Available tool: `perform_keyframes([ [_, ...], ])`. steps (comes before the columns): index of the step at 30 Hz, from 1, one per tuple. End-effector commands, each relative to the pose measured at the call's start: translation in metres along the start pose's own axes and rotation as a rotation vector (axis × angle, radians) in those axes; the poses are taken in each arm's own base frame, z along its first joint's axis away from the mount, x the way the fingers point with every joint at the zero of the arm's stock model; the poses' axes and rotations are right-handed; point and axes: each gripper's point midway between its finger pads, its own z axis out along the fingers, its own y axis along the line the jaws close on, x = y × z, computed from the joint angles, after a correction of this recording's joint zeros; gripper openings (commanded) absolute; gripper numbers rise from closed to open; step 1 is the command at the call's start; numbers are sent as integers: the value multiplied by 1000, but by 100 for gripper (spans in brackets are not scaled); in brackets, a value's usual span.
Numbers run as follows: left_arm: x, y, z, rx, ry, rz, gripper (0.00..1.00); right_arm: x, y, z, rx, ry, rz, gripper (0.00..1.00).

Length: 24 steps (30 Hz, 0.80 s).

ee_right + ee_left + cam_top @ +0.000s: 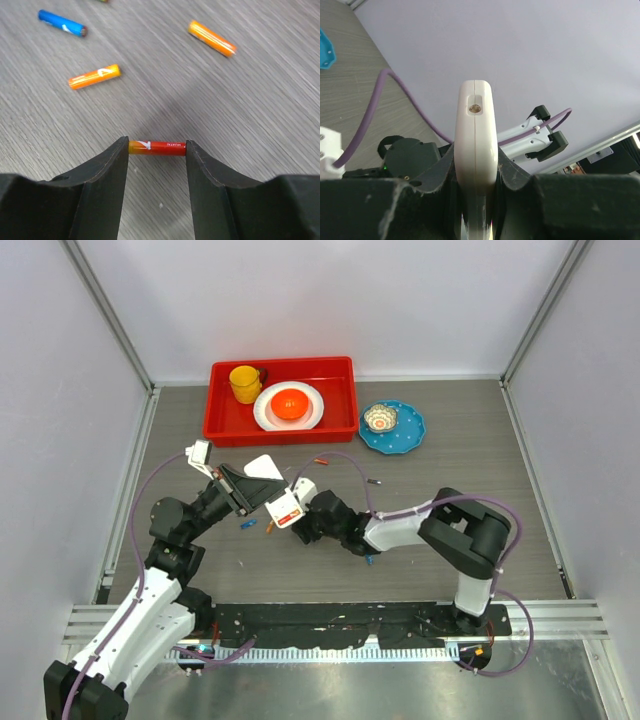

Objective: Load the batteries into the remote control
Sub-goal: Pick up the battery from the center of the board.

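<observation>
Left gripper [476, 159] noted clamped on the remote control [476, 115]; handset gripped edge-on, its narrow white end standing up between the two fingers, a small recessed hole seen near the top. Right gripper [157, 150] noted pinching a red battery [165, 148] end to end, one fingertip pressed against each end; grey wood-grain table [260, 110] seen beneath. Loose cells recorded farther off on the table: a blue battery [62, 23] at upper left; an orange battery [94, 76] below it; a second orange battery [212, 38] at upper right; all well apart from the pinched cell.
</observation>
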Motion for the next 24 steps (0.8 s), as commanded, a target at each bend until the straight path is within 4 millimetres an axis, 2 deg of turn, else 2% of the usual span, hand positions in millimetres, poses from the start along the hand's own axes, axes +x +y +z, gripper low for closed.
perform_keyframes([
  [1, -8, -24, 1, 72, -24, 65, 0, -29, -35, -31, 222, -55, 169, 35],
  [2, -8, -23, 1, 68, -23, 66, 0, -37, -40, -37, 270, -75, 247, 36],
  [3, -8, -21, 1, 64, -23, 68, 0, -27, -50, -43, 340, -37, 267, 35],
  [5, -7, -17, 1, 53, -24, 73, 0, -28, -59, -51, 414, -46, 371, 36],
  [11, -1, -1, -3, 10, -16, 92, 0, 12, -81, -70, 603, 2, 496, 33],
  [15, 5, 13, -6, -23, -8, 94, 0, 29, -82, -69, 639, 26, 556, 31],
  [24, 16, 36, -11, -55, 6, 76, 0, 43, -79, -66, 628, 98, 521, 29],
])
